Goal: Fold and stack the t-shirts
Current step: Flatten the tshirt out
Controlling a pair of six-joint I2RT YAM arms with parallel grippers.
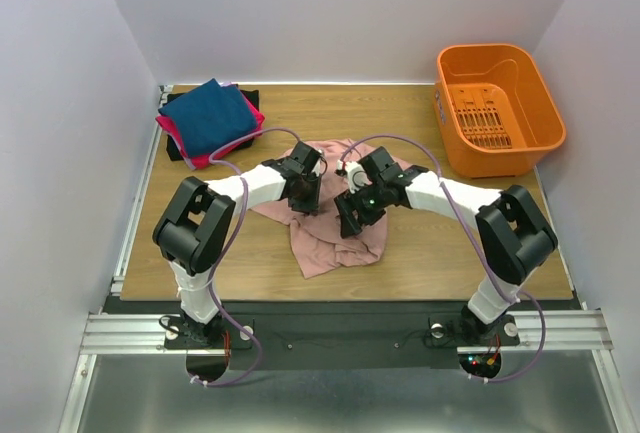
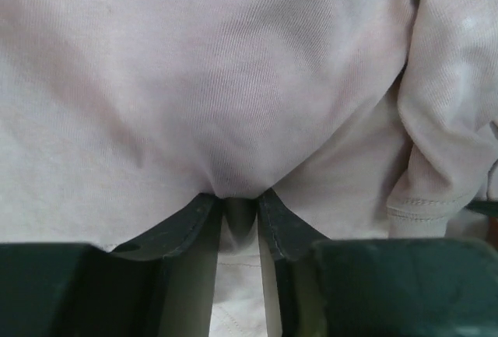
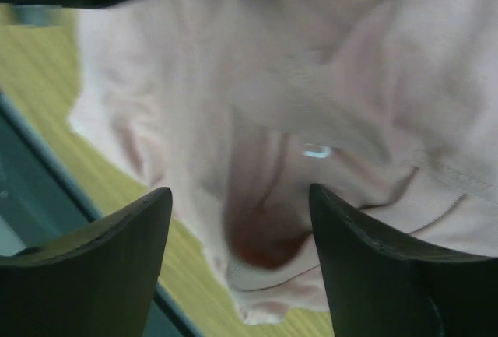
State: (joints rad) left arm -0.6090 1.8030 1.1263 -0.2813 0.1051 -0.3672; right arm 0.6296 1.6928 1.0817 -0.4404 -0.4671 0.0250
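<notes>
Upper left of top view: folded stack (image 1: 208,118), navy on top, magenta and black beneath, at far table corner. Centre: pink tee (image 1: 335,243) crumpled on table (image 1: 265,268). On it, left gripper (image 2: 240,211), jaws narrow, pinching tuck of cloth; right gripper (image 3: 240,228), jaws wide over hem, holding nothing. Cloth light, limp, will sag and bunch; best taken at hems, shoulder seams. Upper right: orange basket (image 1: 500,103), well apart. Bare wood either side of tee for spreading; near edge close.

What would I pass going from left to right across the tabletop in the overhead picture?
The stack of folded t-shirts → left claw → right claw → orange basket. The pink t-shirt spreads under both claws, so I leave it out.
</notes>
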